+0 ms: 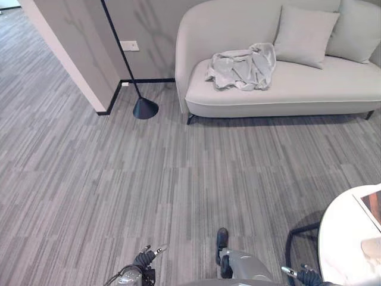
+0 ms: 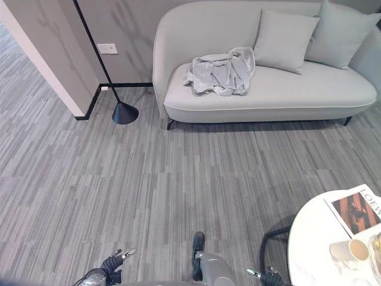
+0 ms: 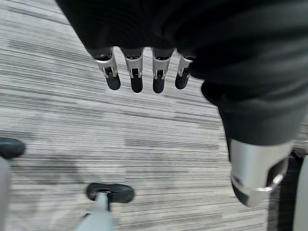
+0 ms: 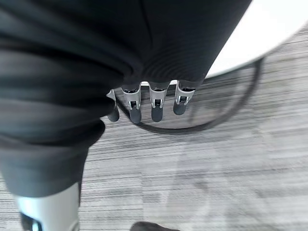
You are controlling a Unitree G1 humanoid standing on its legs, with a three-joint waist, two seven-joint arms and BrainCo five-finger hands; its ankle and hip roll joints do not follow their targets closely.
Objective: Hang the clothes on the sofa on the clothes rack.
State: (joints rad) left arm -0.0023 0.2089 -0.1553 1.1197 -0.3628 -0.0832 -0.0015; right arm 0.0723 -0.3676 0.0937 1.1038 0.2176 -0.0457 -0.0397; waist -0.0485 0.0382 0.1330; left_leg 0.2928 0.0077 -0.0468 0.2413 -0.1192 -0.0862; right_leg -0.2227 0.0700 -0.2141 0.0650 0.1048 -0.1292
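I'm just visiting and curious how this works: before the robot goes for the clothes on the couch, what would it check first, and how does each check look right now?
1. Clothes located: ok. The crumpled grey garment lies on the sofa seat, beside a cushion.
2. Left robot hand free: ok, fingers relaxed, holding nothing.
3. Right robot hand free: ok, also holding nothing.
4. Garment within reach: not ok, open carpet lies between.
5. Obstacles: ok, probably; the clothes rack and round table sit off to the sides.
6. Clothes rack located: ok.
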